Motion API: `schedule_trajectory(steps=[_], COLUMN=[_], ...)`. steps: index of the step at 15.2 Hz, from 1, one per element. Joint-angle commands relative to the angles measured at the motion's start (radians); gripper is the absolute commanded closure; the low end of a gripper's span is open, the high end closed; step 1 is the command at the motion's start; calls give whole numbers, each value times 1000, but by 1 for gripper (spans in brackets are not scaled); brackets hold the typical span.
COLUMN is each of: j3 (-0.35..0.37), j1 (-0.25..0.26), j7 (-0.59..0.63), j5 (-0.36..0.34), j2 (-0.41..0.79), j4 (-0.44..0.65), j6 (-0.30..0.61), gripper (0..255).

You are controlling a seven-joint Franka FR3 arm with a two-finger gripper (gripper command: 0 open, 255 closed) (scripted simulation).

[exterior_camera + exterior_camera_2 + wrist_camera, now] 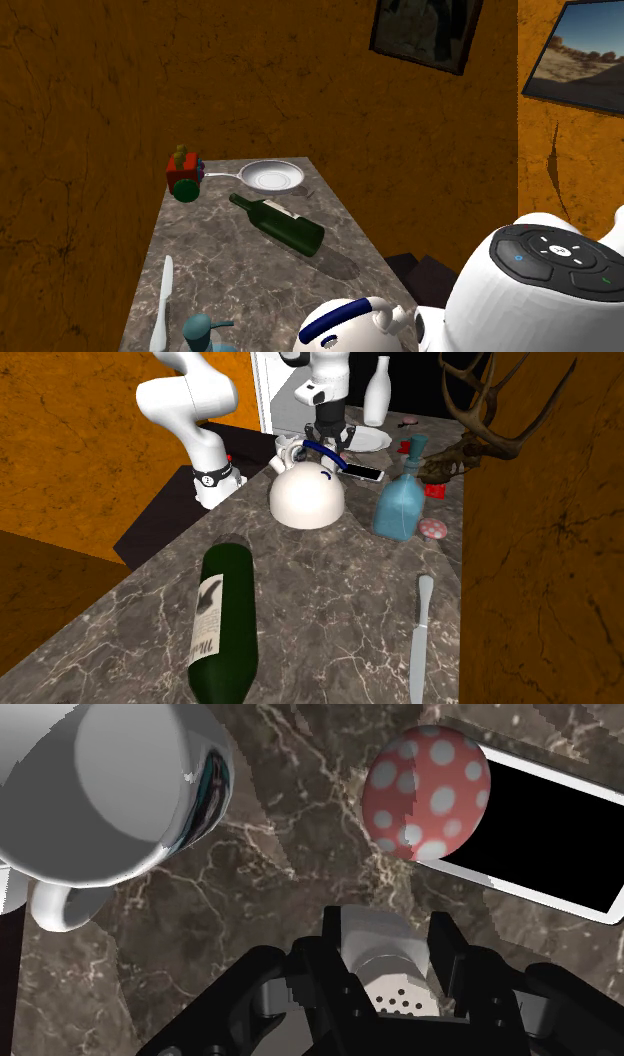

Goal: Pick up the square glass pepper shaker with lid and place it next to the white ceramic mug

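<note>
In the wrist view my gripper [392, 954] is shut on the pepper shaker [385, 939], a pale square body with a grey perforated lid, clasped on both sides by the black fingers [335, 944]. The white mug [120, 789] lies a little ahead and to one side, its handle toward me and its inside grey. In the second exterior view the gripper [330, 437] hangs low behind the white kettle [308, 492], close beside the mug [286, 449]. Whether the shaker touches the marble top I cannot tell.
A red egg with white dots [428, 792] and a black-screened phone [555, 844] lie just ahead of the gripper. Around stand a blue bottle [400, 502], a white plate [368, 440] and a vase [377, 392]. A green wine bottle [225, 622], a knife [420, 637] and a pan [275, 177] lie farther off.
</note>
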Motion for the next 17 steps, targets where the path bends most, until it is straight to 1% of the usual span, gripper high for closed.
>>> schedule_trajectory(steps=[1,5,6,11,15,17], j3=[1,1,1,1,-96,-96], j1=[0,0,0,0,16,16], j7=[-1,0,0,0,8,8], j5=[1,1,1,1,-49,-49], j2=[1,1,1,1,-82,-83], j4=[-1,-1,-1,-1,63,63], j6=[3,2,2,2,-153,-153], gripper=[255,255,0,0,0,0])
